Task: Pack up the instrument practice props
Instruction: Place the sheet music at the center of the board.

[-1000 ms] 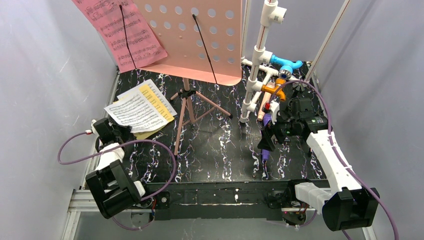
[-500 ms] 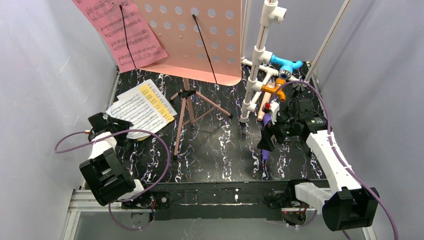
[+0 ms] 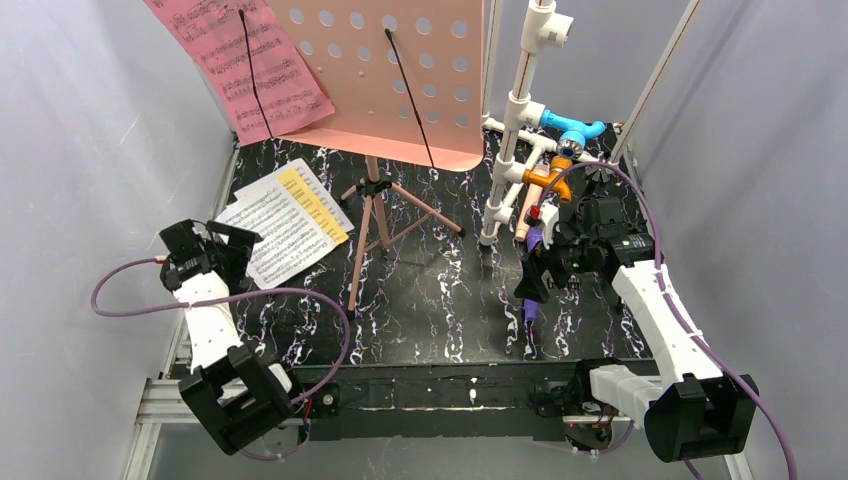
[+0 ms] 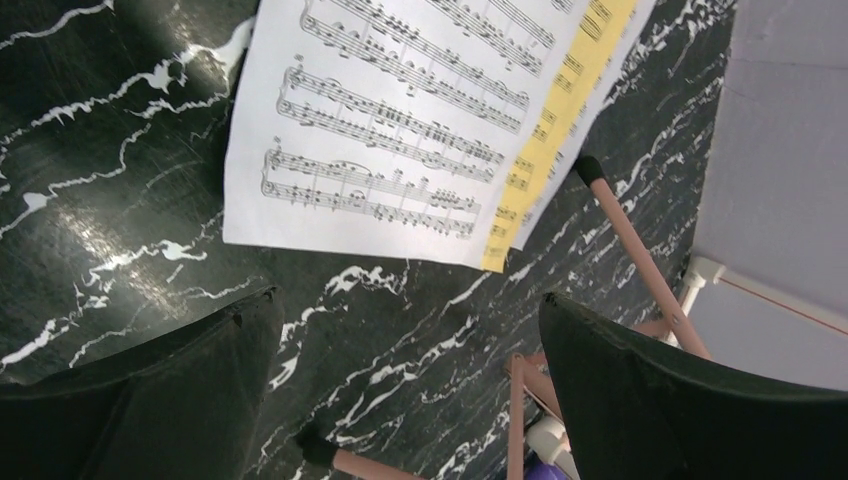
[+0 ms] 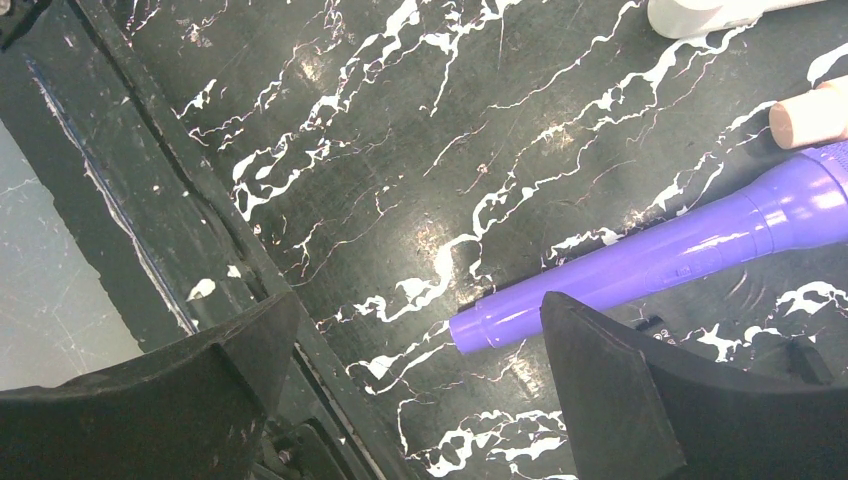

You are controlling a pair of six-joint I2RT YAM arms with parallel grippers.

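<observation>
Printed music pages [image 3: 285,215], white over yellow, lie flat on the black marbled table at the left. My left gripper [image 3: 232,248] hovers just near of them, open, nothing between its jaws; in its wrist view the pages [image 4: 400,110] sit beyond the gripper [image 4: 410,300]. The pink perforated sheet-music holder [image 3: 390,70] stands on folding tripod legs [image 3: 372,225] and carries a pink music sheet [image 3: 250,70]. A purple microphone [image 3: 530,300] lies under my open right gripper [image 3: 542,278]; its handle end [image 5: 680,260] lies beside the right finger of that gripper [image 5: 420,310], untouched. A beige microphone [image 3: 524,222] lies beside it.
A white pipe frame [image 3: 520,110] with blue and orange fittings stands at the back right, its foot [image 5: 700,12] close to the microphones. A pink tripod leg [image 4: 640,250] runs close to my left gripper's right finger. The table's black front rail [image 5: 150,200] lies at the left in my right gripper's wrist view.
My left gripper has opened and let go of the white music page, which now lies flat on the stack. The left arm has risen a little. The right arm has not moved.
</observation>
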